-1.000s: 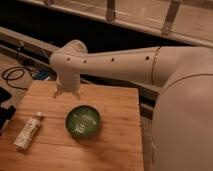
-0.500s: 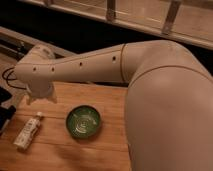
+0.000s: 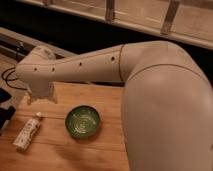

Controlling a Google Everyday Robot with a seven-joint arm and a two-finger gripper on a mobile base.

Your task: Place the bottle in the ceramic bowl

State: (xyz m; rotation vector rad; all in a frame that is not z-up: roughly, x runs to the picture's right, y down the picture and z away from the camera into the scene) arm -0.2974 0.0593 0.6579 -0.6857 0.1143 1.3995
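Observation:
The white bottle point(image 3: 28, 131) lies on its side on the wooden table point(image 3: 100, 100), near the left edge, with its cap pointing up and right. The green ceramic bowl point(image 3: 82, 121) stands to its right, upright and empty, with a pale swirl inside. My arm reaches in from the right, and the gripper point(image 3: 41, 96) hangs at its end above the table's back left part. The gripper is above and behind the bottle and apart from it, to the left of the bowl. It carries nothing that I can see.
My big white arm and shoulder point(image 3: 165, 110) cover the right side of the view. Dark cables point(image 3: 9, 80) lie off the table's left. A dark object point(image 3: 4, 117) sits at the left edge, and a rail runs behind the table.
The arm's end swung left from behind the bowl to above the table's back left, nearer the bottle. Bottle and bowl have not moved.

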